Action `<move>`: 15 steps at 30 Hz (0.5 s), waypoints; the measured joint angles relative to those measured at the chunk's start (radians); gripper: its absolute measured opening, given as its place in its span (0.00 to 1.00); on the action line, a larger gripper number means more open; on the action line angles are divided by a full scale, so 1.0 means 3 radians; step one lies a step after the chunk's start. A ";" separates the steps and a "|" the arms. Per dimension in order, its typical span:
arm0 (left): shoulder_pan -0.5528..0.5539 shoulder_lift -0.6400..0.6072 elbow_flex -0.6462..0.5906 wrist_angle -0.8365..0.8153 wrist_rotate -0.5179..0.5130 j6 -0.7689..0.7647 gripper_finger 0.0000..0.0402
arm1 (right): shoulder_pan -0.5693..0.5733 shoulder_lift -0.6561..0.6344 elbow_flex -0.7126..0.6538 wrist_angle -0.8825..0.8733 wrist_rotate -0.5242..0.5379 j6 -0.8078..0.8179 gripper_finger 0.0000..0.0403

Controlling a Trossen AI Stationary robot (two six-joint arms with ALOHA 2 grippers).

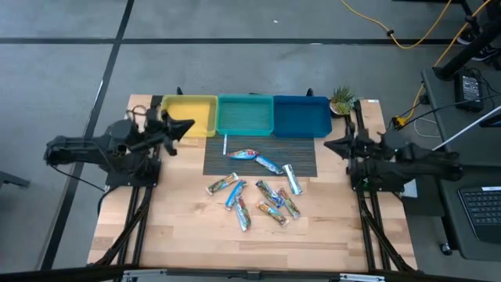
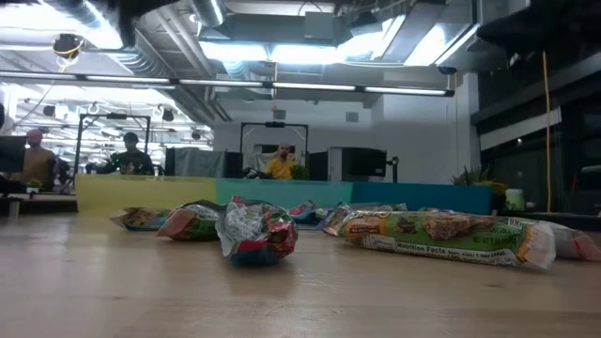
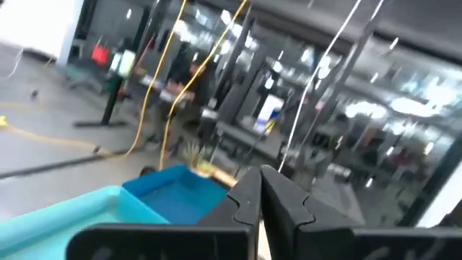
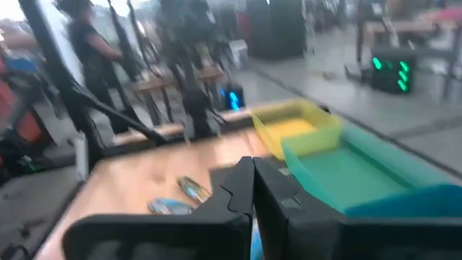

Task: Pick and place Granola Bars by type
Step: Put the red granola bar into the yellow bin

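Left gripper (image 1: 186,125): you have it moving at the left edge of the table, tip over the yellow bin's near corner; fingers (image 3: 245,195) pressed together, nothing between them
Right gripper (image 1: 332,145): you have it at the right edge, level with the mat's right end, pointing inward; fingers (image 4: 242,184) pinched closed, holding nothing
Granola Bars (image 1: 258,192): you'll find them loose in the middle of the table, none in any bin; about ten, scattered from the mat's front edge down onto bare wood
Bars on mat: a red-and-blue one (image 1: 243,154) and a blue one (image 1: 270,164) lie on the mat; a silver one (image 1: 292,179) sits at its front edge
Bars on wood: a tan one (image 1: 222,184) at the left of the group, a blue one just beside it, the rest a tight cluster (image 1: 274,205) to the right, some touching
Low view: a crumpled red-and-silver wrapper (image 2: 255,228) nearest, a long green bar (image 2: 441,235) to its right
Bins: yellow bin (image 1: 190,113), teal bin (image 1: 245,114), blue bin (image 1: 300,115) side by side along the far edge, touching
Mat (image 1: 305,162): dark ribbed, just in front of the bins
White strip (image 1: 225,145): on the mat's left end
Plant (image 1: 341,99): small, at the far right corner beside the blue bin
Room: people at desks beyond the table
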 joint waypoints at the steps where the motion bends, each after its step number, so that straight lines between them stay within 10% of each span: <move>1: 0.0000 0.0176 0.0187 -0.0135 0.0017 0.0044 0.01 | 0.0000 0.0120 0.0170 -0.0190 0.0048 0.0005 0.03; 15: 0.0286 0.2078 0.1732 -0.1434 0.0682 0.0197 0.09 | -0.0003 0.1160 0.1202 -0.0738 0.0283 -0.0259 0.06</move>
